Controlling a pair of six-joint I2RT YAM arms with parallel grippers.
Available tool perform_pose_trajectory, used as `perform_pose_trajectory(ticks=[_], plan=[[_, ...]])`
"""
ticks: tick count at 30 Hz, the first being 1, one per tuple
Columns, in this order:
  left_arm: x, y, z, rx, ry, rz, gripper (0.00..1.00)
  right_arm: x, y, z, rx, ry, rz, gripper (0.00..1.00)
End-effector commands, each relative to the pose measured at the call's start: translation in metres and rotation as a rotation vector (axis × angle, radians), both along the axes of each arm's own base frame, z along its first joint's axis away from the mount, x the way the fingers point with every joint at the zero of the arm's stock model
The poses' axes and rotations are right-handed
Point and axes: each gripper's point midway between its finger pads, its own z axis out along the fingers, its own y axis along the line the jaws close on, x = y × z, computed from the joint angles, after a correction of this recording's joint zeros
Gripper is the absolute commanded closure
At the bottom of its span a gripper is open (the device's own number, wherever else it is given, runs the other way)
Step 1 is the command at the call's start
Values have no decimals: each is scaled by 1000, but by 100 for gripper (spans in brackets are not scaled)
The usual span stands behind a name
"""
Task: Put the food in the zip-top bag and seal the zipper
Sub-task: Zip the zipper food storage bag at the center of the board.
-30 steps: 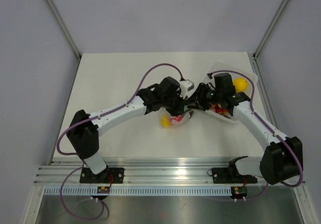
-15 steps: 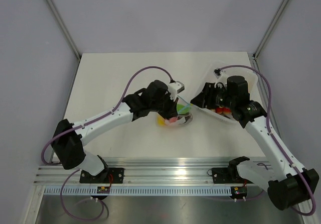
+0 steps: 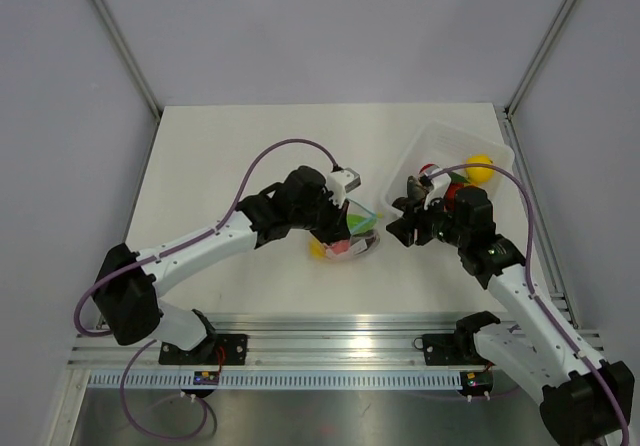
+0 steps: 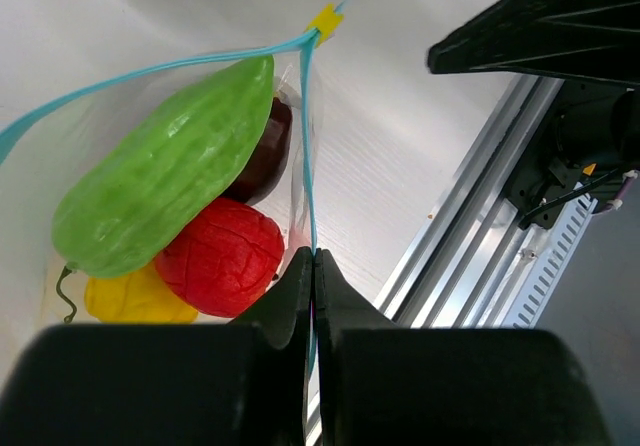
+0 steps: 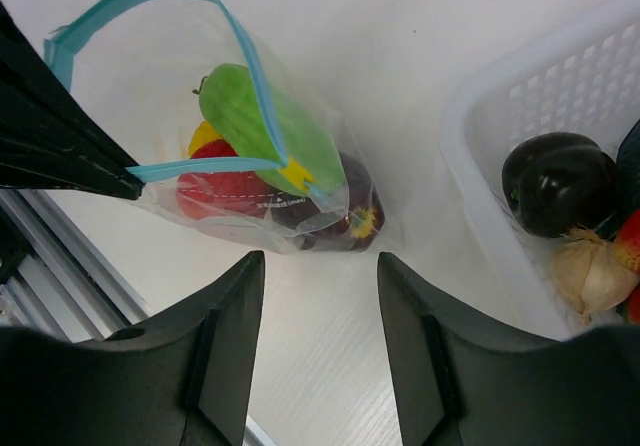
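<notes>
The zip-top bag [image 3: 360, 238] lies at the table's middle, holding the food: a green gourd [image 4: 160, 181], a red piece [image 4: 222, 256], a yellow piece [image 4: 135, 301] and a dark maroon piece [image 4: 268, 146]. The teal zipper [image 5: 130, 1] stands in an open loop, with a yellow slider [image 5: 297, 174] on it. My left gripper [image 3: 345, 221] is shut on the zipper strip [image 4: 308, 166], fingertips pressed together. My right gripper [image 3: 402, 226] is open and empty, just right of the bag [image 5: 270, 191] and not touching it.
A white basket [image 3: 440, 141] stands at the back right, behind my right gripper. It holds a yellow fruit [image 3: 480, 169], a dark plum [image 5: 558, 184], a garlic bulb [image 5: 595, 276] and red pieces. The aluminium rail [image 3: 340, 341] runs along the near edge.
My right gripper has drawn back from the bag toward the near side. My left gripper keeps its hold on the zipper and has shifted slightly nearer and left.
</notes>
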Motion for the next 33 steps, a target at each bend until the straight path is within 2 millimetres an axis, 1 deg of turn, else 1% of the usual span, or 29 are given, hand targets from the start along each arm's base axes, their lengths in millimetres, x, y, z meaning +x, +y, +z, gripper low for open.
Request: perform_pose_trajectory(ticks=[1, 7, 12, 13, 18, 19, 21, 26, 27, 31, 33], plan=[[-3, -6, 29, -106, -47, -24, 100, 15, 11, 16, -2, -98, 71, 44], [-6, -3, 32, -110, -52, -28, 100, 23, 20, 3, -44, -92, 151, 45], [-8, -4, 31, -113, -40, -40, 100, 24, 30, 9, -24, -132, 222, 46], [-8, -5, 32, -115, -40, -42, 100, 25, 31, 7, -26, -130, 232, 47], [-9, -7, 33, -120, -37, -50, 100, 28, 36, 10, -12, -161, 263, 48], [-8, -7, 33, -121, -36, -50, 100, 28, 38, 7, -11, -150, 271, 49], [-10, -8, 33, -123, -32, -56, 100, 30, 39, 8, -6, -156, 275, 50], [-11, -8, 33, -126, -29, -62, 100, 31, 46, 4, 18, -132, 304, 51], [-11, -8, 33, -127, -28, -63, 100, 34, 48, 9, 30, -160, 311, 52], [-12, -9, 35, -132, -28, -69, 100, 39, 51, 5, 19, -161, 316, 52], [-12, -9, 34, -132, -27, -70, 100, 40, 53, 6, 23, -166, 326, 53]])
